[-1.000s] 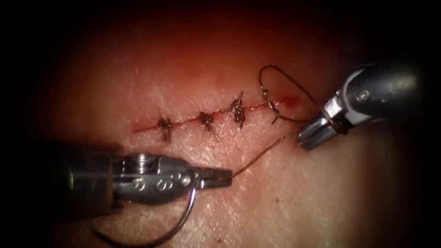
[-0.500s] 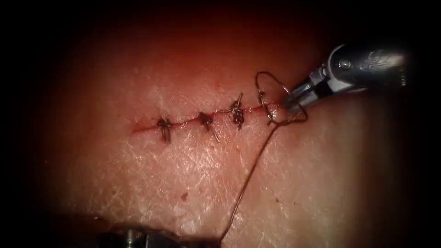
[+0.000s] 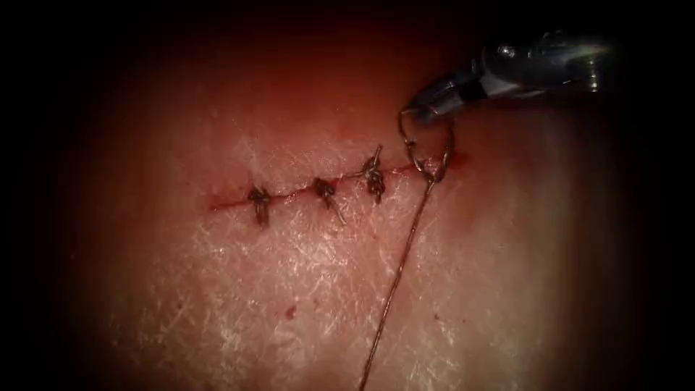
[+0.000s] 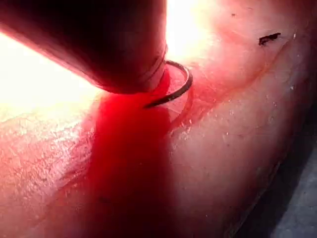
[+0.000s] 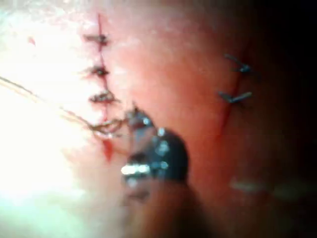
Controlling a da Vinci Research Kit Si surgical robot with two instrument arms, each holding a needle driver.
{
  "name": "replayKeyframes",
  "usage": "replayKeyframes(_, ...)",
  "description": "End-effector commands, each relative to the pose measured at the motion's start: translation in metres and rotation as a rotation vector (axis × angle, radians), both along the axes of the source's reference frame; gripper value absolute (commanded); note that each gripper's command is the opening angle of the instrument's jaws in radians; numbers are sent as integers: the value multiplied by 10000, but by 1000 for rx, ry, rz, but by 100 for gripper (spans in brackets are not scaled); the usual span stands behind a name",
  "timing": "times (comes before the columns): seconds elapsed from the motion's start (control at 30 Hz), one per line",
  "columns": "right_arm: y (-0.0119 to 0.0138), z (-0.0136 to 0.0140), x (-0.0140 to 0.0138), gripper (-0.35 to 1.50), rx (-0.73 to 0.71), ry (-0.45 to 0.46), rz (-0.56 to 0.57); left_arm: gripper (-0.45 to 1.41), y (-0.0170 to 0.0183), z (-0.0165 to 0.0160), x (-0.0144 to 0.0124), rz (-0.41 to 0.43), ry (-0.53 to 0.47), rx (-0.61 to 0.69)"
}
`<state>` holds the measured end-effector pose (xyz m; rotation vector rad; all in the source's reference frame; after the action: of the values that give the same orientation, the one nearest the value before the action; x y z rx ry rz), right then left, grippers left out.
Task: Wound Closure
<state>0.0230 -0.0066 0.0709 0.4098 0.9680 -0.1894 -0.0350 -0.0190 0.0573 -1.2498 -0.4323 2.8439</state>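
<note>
Your right tool (image 3: pixel 420 110), upper right of the endoscope view, is clamped on the thread (image 3: pixel 405 246) loop above the cut's (image 3: pixel 289 194) right end; the needle (image 4: pixel 176 91) lies by your left tool's shaft, whose jaws I cannot tell.

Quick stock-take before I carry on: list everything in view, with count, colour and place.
tissue: one, pale pink, underneath everything.
cuts: two, red lines across the tissue; the second, with two blue stitches, at the right of the right wrist view.
knots: three tied, dark, spaced along the first cut.
thread: one, brownish, looped at the first cut's right end and running down past the frame edge.
needle: one, dark, curved, beside the left arm's shaft in the left wrist view.
right gripper: one, metallic, above the first cut's right end, shut on the thread's loop.
</note>
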Motion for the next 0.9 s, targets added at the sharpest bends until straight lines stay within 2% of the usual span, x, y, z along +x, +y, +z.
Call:
replayKeyframes(0.03, 11, 3, 9, -35, -6, 0, 14, -45, -8, 7, -5, 5, -5, 7)
replayKeyframes(0.17, 30, -1, 14, -35, -6, -17, 66, -45, -20, 13, -5, 6, -3, 15)
replayKeyframes(0.27, 34, -2, 18, -35, -4, -27, 87, -45, -29, 14, -7, 7, -3, 17)
replayKeyframes(0.67, 24, 2, 25, -35, 2, -20, 91, -45, -74, 14, -14, 11, 1, 23)
replayKeyframes(0.9, 7, 17, 39, -35, -5, -15, 88, -45, -107, 8, -15, 31, -3, 35)
